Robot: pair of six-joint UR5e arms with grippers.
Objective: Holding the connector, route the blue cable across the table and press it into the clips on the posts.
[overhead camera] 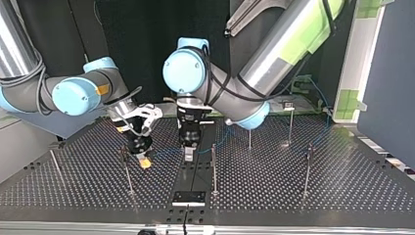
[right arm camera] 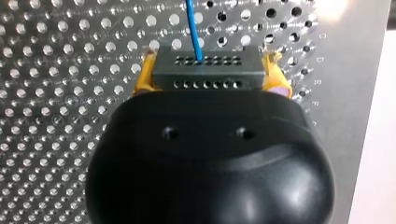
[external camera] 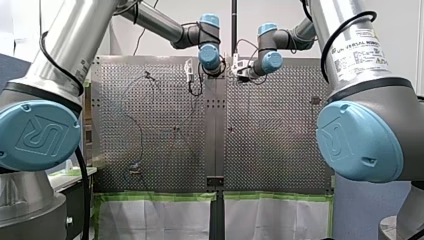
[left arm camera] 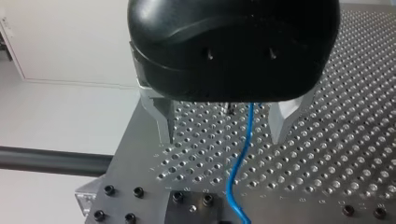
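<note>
My right gripper [right arm camera: 211, 72] squeezes the grey plug [right arm camera: 208, 65] tight between its yellow pads [right arm camera: 144, 80], so the blue cable [left arm camera: 237, 170] goes where it goes. My left gripper [left arm camera: 223, 135] has its fingers [left arm camera: 164, 116] apart. The cable hangs loose between them, probably so it can slide toward the posts [overhead camera: 213, 169].

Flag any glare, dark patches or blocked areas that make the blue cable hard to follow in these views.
Left wrist view: my left gripper blocks much, blue cable plain between its fingers. Right wrist view: glare on the table beyond the connector; my right gripper blocks much. Front view: arm shoulders block the sides, cable faint. Top view: black backdrop, table evenly lit.
</note>
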